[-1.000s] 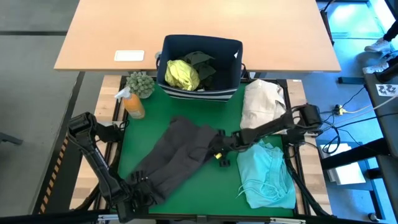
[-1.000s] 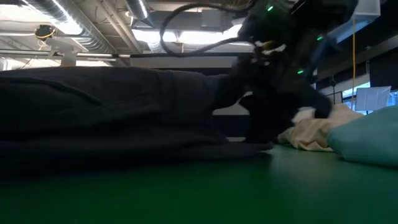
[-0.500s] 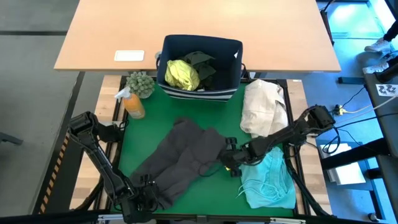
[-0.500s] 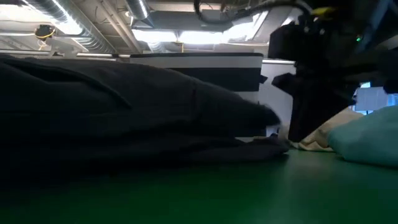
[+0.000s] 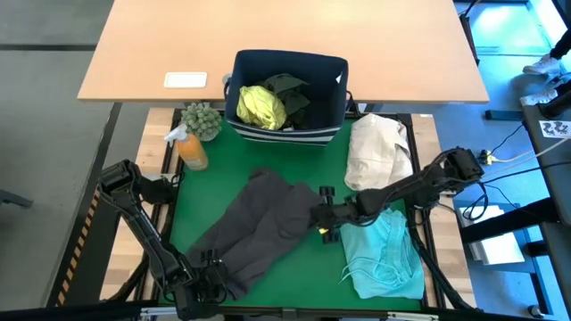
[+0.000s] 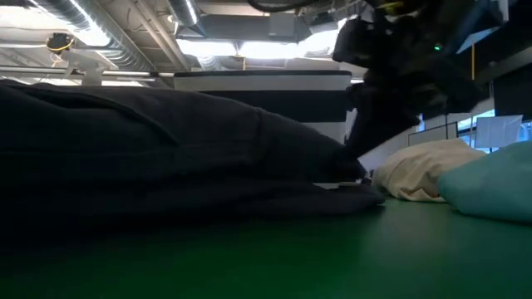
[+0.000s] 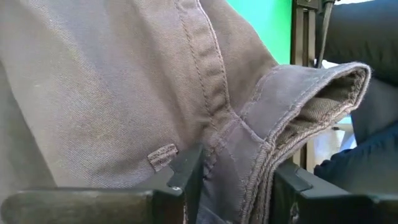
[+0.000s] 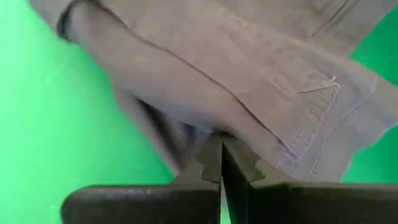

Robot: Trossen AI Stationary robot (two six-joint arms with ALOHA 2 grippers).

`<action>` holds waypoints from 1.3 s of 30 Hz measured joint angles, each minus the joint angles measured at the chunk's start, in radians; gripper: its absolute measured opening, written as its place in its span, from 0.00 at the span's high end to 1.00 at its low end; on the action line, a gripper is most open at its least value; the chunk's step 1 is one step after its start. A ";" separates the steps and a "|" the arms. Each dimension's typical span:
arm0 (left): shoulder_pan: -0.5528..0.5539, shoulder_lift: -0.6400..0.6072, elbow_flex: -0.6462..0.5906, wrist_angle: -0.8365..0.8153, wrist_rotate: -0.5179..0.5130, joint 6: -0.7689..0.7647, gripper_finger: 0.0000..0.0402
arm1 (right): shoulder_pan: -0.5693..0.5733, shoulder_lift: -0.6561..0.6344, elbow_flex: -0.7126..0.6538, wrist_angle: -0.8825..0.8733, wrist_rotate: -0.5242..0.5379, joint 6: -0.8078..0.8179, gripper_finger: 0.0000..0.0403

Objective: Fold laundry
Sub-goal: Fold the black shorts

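Left wrist view shows us the left tool (image 7: 233, 183) pinching the charcoal garment's (image 5: 259, 223) seamed hem at the counter's (image 5: 214, 187) near edge; right tool (image 8: 221, 168) closed at the garment's right edge.

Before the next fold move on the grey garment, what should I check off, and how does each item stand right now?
1. Left gripper has the grey garment: ok, a thick seamed edge sits between its fingers at the near corner.
2. Right gripper has cloth: cannot tell; fingers are shut at the garment's right edge, with fabric gathered at the tips.
3. Garment lies flat: not ok, it is bunched and creased.
4. Turquoise garment clear of the work: not ok, it lies right beside the right gripper.
5. Bin out of the way: ok, at the far edge of the green mat.
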 joint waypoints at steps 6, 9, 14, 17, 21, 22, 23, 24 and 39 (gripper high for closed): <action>0.000 -0.002 0.000 -0.045 -0.017 -0.059 0.80 | -0.060 0.000 0.000 0.131 0.012 -0.073 1.00; -0.004 -0.010 0.000 -0.089 -0.019 -0.106 0.82 | -0.097 0.000 0.001 0.168 -0.006 -0.094 1.00; -0.006 -0.016 0.000 -0.158 -0.031 -0.146 0.82 | -0.146 0.000 0.001 0.183 -0.055 -0.105 1.00; 0.001 -0.018 0.000 -0.183 -0.011 -0.144 0.82 | -0.159 0.000 0.001 0.193 -0.073 -0.105 1.00; 0.015 -0.023 0.000 -0.191 0.004 -0.142 0.77 | -0.159 0.000 0.001 0.200 -0.073 -0.108 1.00; 0.019 -0.024 0.000 -0.191 0.006 -0.141 0.75 | -0.159 0.001 0.001 0.203 -0.073 -0.108 1.00; 0.022 -0.024 0.000 -0.192 0.007 -0.140 0.73 | -0.159 0.005 0.001 0.207 -0.073 -0.108 1.00; 0.025 -0.024 0.000 -0.195 0.008 -0.134 0.70 | -0.159 0.007 0.001 0.209 -0.074 -0.108 1.00; 0.050 -0.154 0.000 -0.241 -0.065 -0.073 0.46 | -0.159 0.125 0.002 0.249 -0.096 -0.108 1.00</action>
